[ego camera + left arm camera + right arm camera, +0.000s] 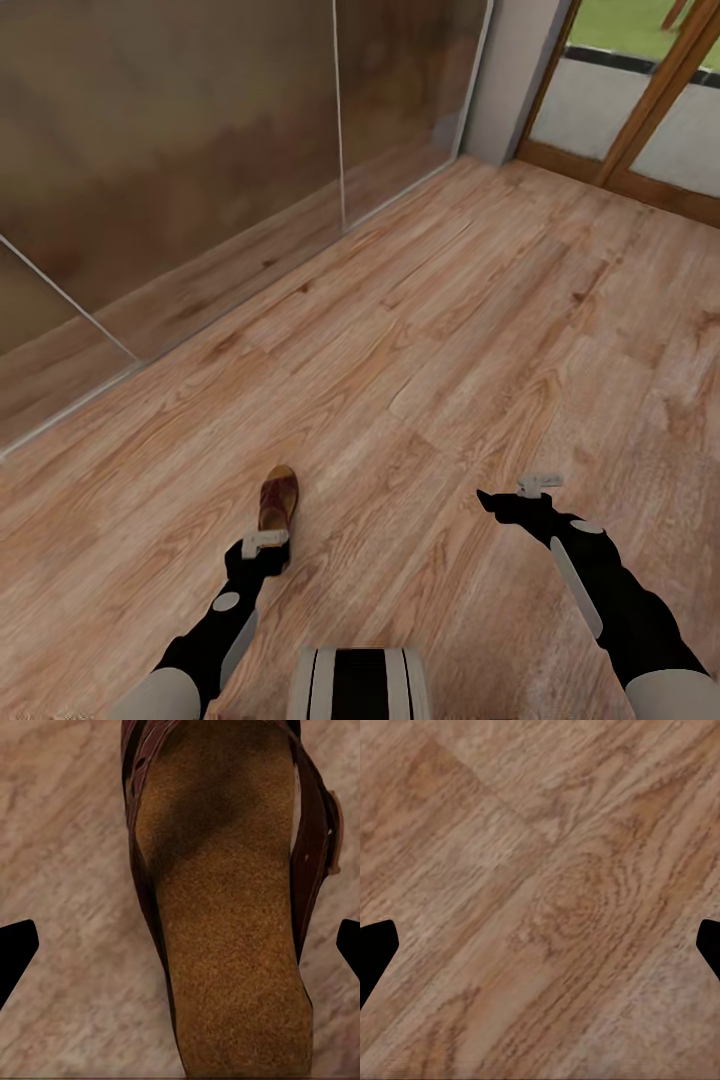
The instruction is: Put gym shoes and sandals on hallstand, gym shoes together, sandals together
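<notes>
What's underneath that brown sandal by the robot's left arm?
The sandal lies flat on the wood plank floor. Bare planks show all around it; the patch right beneath its sole is covered. The left gripper hangs above it, jaws open.

sandal (278,500): brown, tan insole | corridor floor (480,330): light brown wood-grain planks

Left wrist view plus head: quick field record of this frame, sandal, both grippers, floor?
sandal: brown, tan insole, lying on the floor, sole down
left gripper: open, fingers either side of the sandal, not closed on it
right gripper: open, nothing between its fingers, plank floor beneath
floor: light brown wood planks
surroundings: glass panels at left, wood-framed door at far right
</notes>
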### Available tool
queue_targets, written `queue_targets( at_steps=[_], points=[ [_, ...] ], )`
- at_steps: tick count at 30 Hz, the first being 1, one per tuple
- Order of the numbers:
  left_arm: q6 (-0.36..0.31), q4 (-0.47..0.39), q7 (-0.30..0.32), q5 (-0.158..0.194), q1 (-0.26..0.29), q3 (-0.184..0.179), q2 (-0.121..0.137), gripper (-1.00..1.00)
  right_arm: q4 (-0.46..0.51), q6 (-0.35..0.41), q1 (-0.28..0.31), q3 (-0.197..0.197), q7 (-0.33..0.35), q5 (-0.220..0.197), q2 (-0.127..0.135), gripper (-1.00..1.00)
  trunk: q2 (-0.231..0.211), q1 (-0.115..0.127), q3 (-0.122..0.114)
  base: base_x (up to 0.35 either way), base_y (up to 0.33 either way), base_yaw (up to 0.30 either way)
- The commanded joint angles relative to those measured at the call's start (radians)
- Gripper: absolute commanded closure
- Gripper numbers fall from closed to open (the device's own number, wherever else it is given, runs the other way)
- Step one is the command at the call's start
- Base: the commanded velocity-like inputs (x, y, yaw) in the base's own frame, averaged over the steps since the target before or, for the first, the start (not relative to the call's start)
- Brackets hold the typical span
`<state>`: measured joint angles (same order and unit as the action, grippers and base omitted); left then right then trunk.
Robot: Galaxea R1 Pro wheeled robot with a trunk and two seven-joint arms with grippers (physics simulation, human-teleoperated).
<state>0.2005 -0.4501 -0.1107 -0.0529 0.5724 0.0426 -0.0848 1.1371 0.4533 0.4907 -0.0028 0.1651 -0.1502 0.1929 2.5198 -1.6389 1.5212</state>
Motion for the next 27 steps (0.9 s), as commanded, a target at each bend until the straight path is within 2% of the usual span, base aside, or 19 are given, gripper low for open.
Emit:
queue_targets(
  at_steps=[1, 4, 14, 17, 18, 20, 27],
  points=[
    [0.003, -0.002, -0.001, -0.006, 0.001, 0.002, -0.001, -1.00, 0.001, 0.005, 0.000, 0.000, 0.001, -0.008, 0.000, -1.00, 0.001, 0.000, 0.006, 0.000, 0.000, 0.091],
    [0.003, -0.020, -0.001, -0.005, 0.001, -0.006, -0.001, -1.00, 0.001, 0.005, 0.000, 0.000, 0.001, -0.008, 0.000, -1.00, 0.001, -0.002, 0.023, 0.000, 0.000, 0.090],
    [0.003, -0.036, -0.001, -0.005, 0.000, -0.011, -0.008, -1.00, 0.004, 0.005, 0.000, -0.008, 0.001, -0.008, 0.001, -1.00, 0.001, -0.002, 0.030, 0.000, 0.000, 0.036],
    [0.003, -0.036, -0.001, -0.005, 0.000, -0.011, -0.010, -1.00, 0.008, 0.006, 0.000, -0.039, 0.001, -0.009, 0.002, -1.00, 0.001, -0.002, 0.030, 0.000, 0.000, 0.002],
    [0.003, -0.036, -0.001, -0.005, 0.000, -0.012, -0.011, -1.00, 0.021, 0.007, 0.000, -0.072, 0.002, -0.009, 0.002, -1.00, 0.001, -0.002, 0.030, 0.000, 0.000, 0.000],
    [0.004, -0.036, -0.001, -0.005, 0.000, -0.012, -0.013, -1.00, 0.040, 0.008, 0.000, -0.090, 0.002, -0.009, 0.002, -1.00, 0.001, -0.002, 0.030, 0.000, 0.000, 0.000],
    [0.003, -0.036, -0.001, -0.005, 0.000, -0.011, -0.015, -1.00, 0.073, 0.008, 0.000, -0.105, 0.002, -0.008, 0.001, -1.00, 0.001, -0.002, 0.030, 0.000, 0.000, 0.000]
  ],
)
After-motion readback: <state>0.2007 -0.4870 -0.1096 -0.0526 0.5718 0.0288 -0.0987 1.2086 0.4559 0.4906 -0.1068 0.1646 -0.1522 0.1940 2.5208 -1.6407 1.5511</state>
